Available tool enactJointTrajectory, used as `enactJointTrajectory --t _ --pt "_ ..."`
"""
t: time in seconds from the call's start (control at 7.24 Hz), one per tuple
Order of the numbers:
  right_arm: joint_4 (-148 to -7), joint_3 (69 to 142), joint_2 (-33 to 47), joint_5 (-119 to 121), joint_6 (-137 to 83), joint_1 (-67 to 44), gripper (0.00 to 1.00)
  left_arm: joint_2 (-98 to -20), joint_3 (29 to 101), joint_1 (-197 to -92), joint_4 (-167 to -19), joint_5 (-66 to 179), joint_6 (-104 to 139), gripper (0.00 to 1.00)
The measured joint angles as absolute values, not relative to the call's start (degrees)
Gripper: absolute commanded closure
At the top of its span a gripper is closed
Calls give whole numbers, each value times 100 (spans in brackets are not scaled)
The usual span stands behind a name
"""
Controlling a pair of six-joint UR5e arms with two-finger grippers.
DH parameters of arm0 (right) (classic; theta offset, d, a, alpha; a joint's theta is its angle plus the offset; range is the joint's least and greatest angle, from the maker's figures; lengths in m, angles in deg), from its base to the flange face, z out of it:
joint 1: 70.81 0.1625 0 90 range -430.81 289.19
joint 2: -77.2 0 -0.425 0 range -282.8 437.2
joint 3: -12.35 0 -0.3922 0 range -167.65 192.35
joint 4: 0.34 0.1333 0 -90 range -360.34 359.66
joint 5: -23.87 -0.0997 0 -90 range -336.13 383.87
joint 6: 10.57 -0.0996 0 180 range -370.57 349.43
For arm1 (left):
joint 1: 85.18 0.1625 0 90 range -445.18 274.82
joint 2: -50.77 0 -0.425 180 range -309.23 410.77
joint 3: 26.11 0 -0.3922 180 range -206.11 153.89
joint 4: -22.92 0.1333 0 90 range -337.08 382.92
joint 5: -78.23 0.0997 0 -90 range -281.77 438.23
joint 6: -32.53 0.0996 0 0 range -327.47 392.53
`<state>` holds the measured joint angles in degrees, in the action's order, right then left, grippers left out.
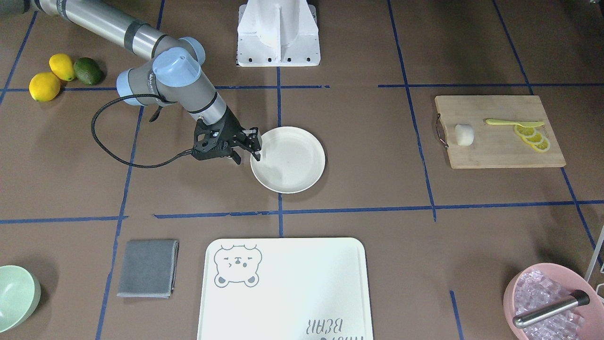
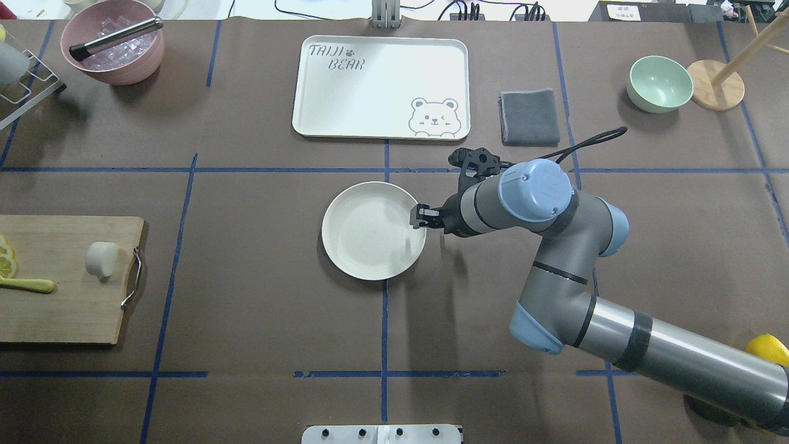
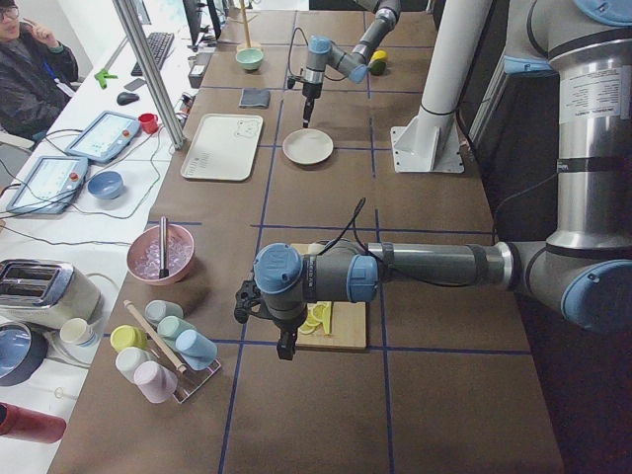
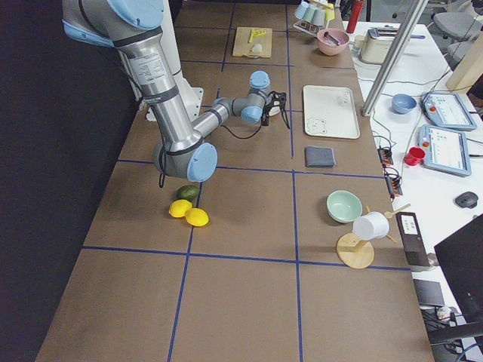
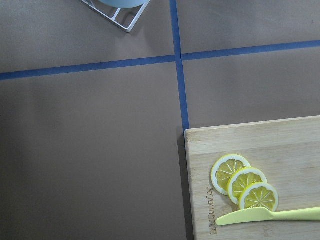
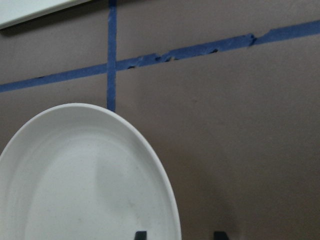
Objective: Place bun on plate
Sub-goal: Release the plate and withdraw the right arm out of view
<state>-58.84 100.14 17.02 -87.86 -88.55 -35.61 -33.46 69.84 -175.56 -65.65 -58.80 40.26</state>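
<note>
While the bun [image 1: 464, 134] sits on the cutting board [image 1: 500, 153], well apart from the empty plate [image 1: 288, 160], nothing's done yet. The right gripper [image 1: 246, 155] is spread across the plate rim; the left gripper [image 3: 286, 348] is open and empty above the cutting board.

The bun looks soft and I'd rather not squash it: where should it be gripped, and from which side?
Probably best to grip the bun lightly across its smooth middle, coming straight down from above. It is stubby and round-edged, and sits on the cutting board well apart from the lemon slices, so both flanks are free.
</note>
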Motion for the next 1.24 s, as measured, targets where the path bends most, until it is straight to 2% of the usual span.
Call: enactJointTrajectory --t 0.41,1.24 --pt "-6941 10180 1401 -9862 -7269 -2263 1 -3343 6996 -17553 -6565 -5880 4026 0" --pt "-7812 10441 -712 -11295 -1894 920 1 -3351 7013 -17553 -6567 -5880 4026 0"
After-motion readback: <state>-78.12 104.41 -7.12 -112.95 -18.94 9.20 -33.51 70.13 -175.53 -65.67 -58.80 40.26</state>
